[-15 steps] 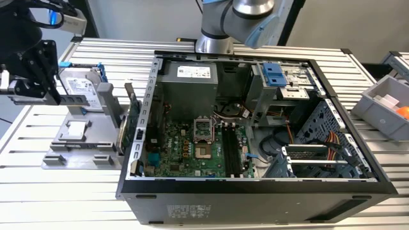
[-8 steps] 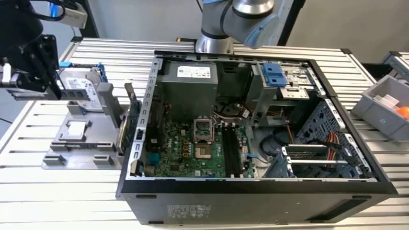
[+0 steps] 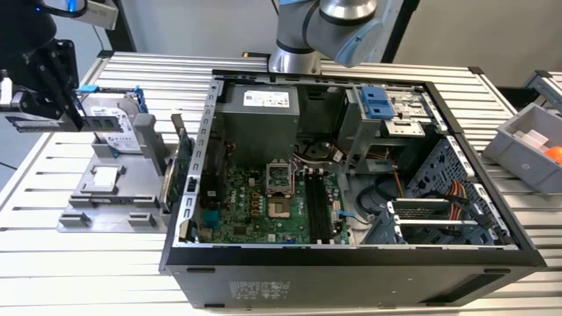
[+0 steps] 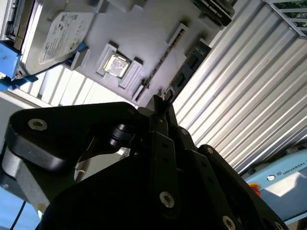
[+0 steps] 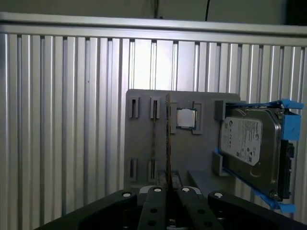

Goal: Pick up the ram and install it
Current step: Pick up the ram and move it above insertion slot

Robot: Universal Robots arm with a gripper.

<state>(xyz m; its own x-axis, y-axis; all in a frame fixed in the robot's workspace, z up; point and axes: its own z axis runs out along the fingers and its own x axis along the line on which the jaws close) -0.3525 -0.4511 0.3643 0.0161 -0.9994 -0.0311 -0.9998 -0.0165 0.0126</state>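
Note:
The ram (image 3: 101, 122) is a thin dark-green stick held out from the fingers of my black gripper (image 3: 77, 113), which is shut on it. It hangs over the grey fixture (image 3: 105, 197) at the exterior view's left, just in front of the hard drive (image 3: 118, 131). In the first wrist view the ram (image 5: 168, 139) appears edge-on, rising from the gripper (image 5: 168, 189). In the second wrist view the ram (image 4: 188, 67) reaches out from the gripper (image 4: 162, 101). The motherboard's long black slots (image 3: 318, 204) lie inside the open computer case (image 3: 351, 263), well off to the exterior view's right.
A green expansion card (image 3: 180, 168) stands on edge between fixture and case. The fixture also carries a processor chip (image 5: 184, 118) and the blue-framed hard drive (image 5: 249, 143). A grey bin (image 3: 527, 148) sits at the exterior view's right. The slatted metal table (image 3: 88, 276) lies all around.

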